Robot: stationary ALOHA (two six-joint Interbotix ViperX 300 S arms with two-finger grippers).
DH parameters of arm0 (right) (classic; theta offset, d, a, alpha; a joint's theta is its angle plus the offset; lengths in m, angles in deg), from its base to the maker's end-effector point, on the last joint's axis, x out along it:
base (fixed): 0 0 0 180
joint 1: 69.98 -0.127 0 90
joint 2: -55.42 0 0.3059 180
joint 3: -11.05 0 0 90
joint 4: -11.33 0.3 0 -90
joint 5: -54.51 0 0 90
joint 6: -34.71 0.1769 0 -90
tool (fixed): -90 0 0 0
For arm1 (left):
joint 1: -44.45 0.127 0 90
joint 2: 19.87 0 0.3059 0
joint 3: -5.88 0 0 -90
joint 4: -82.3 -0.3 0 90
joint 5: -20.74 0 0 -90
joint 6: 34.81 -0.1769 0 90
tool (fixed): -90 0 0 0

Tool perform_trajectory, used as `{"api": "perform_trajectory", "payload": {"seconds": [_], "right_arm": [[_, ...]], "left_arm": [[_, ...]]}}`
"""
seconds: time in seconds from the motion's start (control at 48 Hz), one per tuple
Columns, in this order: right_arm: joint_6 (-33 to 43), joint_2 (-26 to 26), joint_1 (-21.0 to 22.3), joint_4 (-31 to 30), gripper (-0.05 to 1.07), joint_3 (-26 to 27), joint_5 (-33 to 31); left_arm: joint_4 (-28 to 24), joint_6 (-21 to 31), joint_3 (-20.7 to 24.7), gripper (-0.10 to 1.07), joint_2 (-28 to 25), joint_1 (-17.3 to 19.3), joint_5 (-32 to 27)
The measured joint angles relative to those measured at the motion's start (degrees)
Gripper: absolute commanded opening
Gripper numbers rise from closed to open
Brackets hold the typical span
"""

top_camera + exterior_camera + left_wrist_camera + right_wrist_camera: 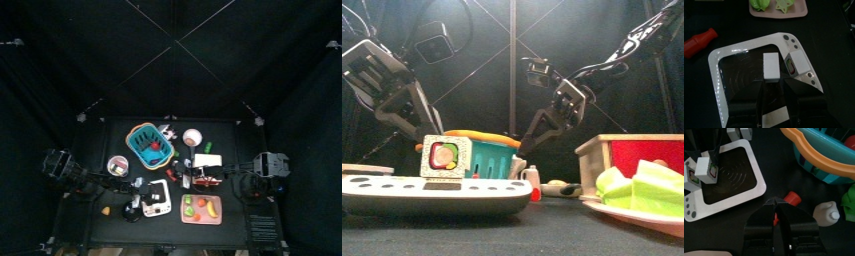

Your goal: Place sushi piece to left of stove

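Right hand [775,208] jaws closed, near stove [725,178]; sushi piece [704,168] above stove edge.

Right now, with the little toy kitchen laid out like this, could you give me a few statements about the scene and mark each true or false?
1. The left gripper holds the sushi piece over the stove. True.
2. The sushi piece lies on the pink tray. False: it is between the left jaws, above the stove.
3. The right gripper holds a bottle. False: its jaws are together, empty.
4. A teal basket with an orange rim stands behind the stove. True.
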Motion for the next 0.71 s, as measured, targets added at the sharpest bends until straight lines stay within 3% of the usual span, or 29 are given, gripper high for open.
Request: {"api": "perform_trajectory", "payload": {"seconds": [0.188, 0.542, 0.708], "right_arm": [[0.00, 0.00, 0.00, 0.00, 0.45, 0.00, 0.00], [-0.09, 0.79, 0.00, 0.00, 0.45, 0.44, 0.00], [-0.18, 1.76, 0.00, -0.35, 0.45, 1.23, 0.00]], "left_arm": [[-0.18, 0.00, -1.76, 0.61, 3.25, 0.00, -2.37], [0.70, 0.26, -10.90, 0.61, 18.11, -1.85, -9.67], [3.34, 0.26, -13.97, 0.61, 22.32, -1.93, -11.51]]}}
